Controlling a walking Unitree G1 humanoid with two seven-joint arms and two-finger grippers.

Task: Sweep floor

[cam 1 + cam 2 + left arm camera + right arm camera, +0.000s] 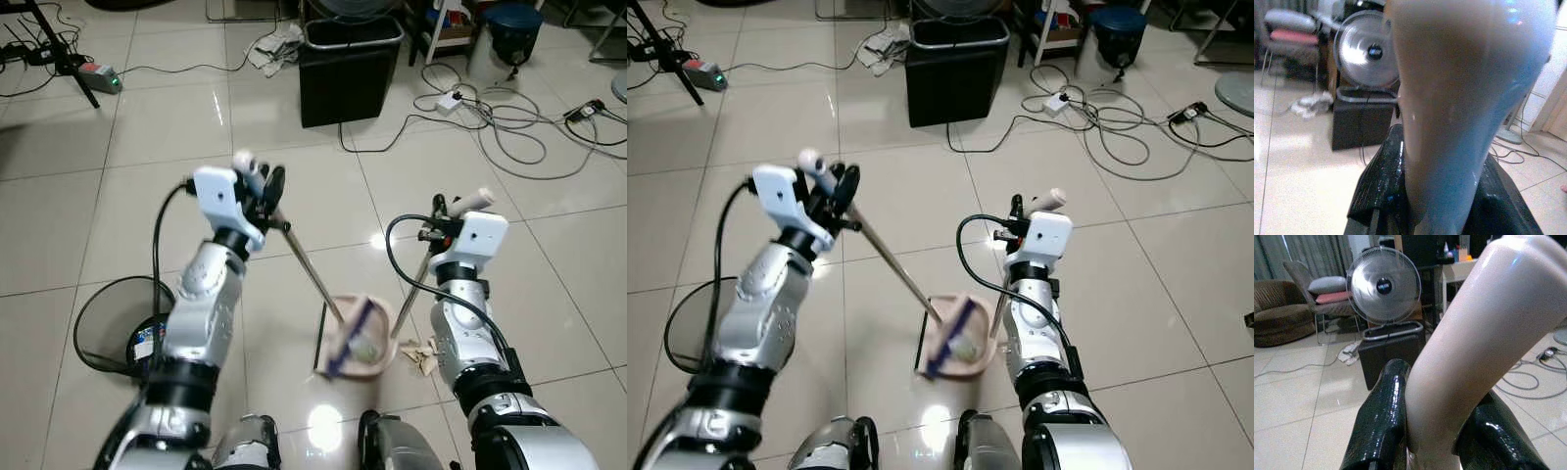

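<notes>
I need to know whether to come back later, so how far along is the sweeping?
Partway. Some debris already sits in the dustpan. In hand: the left gripper holds the broom, its head in the pan, while the right gripper holds the dustpan handle. Left: paper scraps on the tiles beside the pan.

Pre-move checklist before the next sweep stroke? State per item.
1. Left gripper shut on broom handle: ok, fingers clamp the handle in the left wrist view.
2. Right gripper shut on dustpan handle: ok, fingers flank it in the right wrist view.
3. Broom head sits in the dustpan: ok.
4. Scraps on the floor beside the dustpan, not yet swept in: not ok.
5. Cables ahead, apart from the broom: ok.
6. Dustpan lip flat on the tile: cannot tell.
</notes>
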